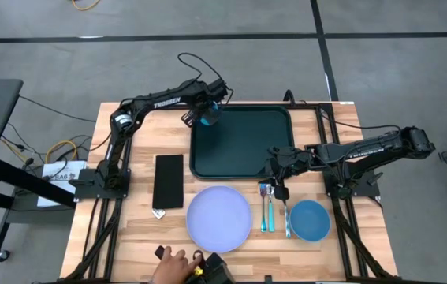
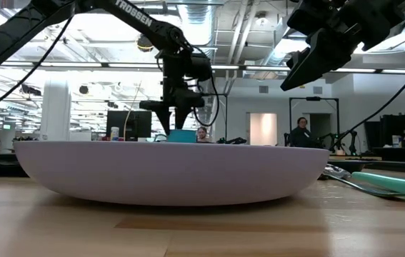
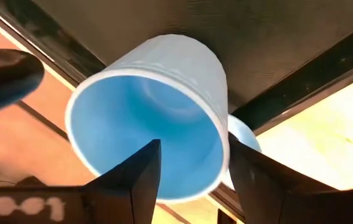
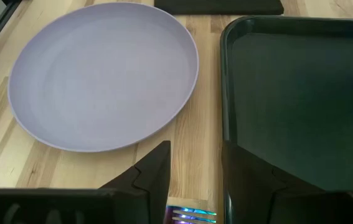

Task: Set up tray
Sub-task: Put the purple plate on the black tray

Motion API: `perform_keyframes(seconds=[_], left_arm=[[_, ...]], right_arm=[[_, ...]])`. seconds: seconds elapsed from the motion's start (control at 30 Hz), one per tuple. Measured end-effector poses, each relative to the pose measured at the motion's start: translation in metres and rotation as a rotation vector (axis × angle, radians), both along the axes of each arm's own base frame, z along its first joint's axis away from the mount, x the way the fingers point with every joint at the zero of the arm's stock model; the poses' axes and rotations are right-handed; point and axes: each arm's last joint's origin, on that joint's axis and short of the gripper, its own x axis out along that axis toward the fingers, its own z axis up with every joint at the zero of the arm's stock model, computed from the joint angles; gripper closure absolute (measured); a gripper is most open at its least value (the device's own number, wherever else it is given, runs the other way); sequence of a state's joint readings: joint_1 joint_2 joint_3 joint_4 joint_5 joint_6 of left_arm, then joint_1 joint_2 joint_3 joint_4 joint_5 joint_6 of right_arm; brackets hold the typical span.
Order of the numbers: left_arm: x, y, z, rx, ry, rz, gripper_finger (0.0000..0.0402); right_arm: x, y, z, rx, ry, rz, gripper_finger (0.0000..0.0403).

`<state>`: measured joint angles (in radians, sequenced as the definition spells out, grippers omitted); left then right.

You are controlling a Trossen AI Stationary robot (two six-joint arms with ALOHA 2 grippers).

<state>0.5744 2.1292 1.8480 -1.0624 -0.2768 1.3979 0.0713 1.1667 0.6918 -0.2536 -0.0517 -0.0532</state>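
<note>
Blue cup [image 3: 157, 112] pinched at its rim in my left jaws [image 3: 192, 165], above the tray's far left corner.
My left fingers [image 3: 140, 174] close on the cup wall, one inside the mouth and one outside; the cup hangs tilted over the dark green tray [image 1: 243, 142], which lies at the far middle of the wooden surface [image 1: 136, 229]. My right jaws [image 4: 196, 163] stand narrowly apart and hold nothing, hovering over the tray's near right edge, just past the teal cutlery [image 1: 267, 207]. Near them lie a lilac plate [image 1: 219, 217], a blue bowl [image 1: 310, 219] and a flat black rectangle [image 1: 168, 180]. "TROSSEN" reads in white on my left arm [image 1: 168, 100].
</note>
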Motion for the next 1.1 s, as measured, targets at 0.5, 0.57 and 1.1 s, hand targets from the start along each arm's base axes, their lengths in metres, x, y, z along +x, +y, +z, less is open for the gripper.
perform_keyframes(seconds=[0.5, 0.57, 1.1], left_arm=[[-0.011, -0.013, 0.030, -0.007, 0.078, 0.205, 0.0230], [-0.010, -0.019, 0.036, -0.013, 0.051, 0.220, 0.0230], [-0.008, -0.121, 0.100, -0.182, -0.262, 0.638, 0.0230]], right_arm=[[0.000, 0.000, 0.000, 0.000, 0.001, 0.000, 0.0269], [0.000, 0.000, 0.000, 0.002, 0.002, -0.002, 0.0269], [-0.002, 0.000, -0.002, 0.039, 0.037, -0.037, 0.0269]])
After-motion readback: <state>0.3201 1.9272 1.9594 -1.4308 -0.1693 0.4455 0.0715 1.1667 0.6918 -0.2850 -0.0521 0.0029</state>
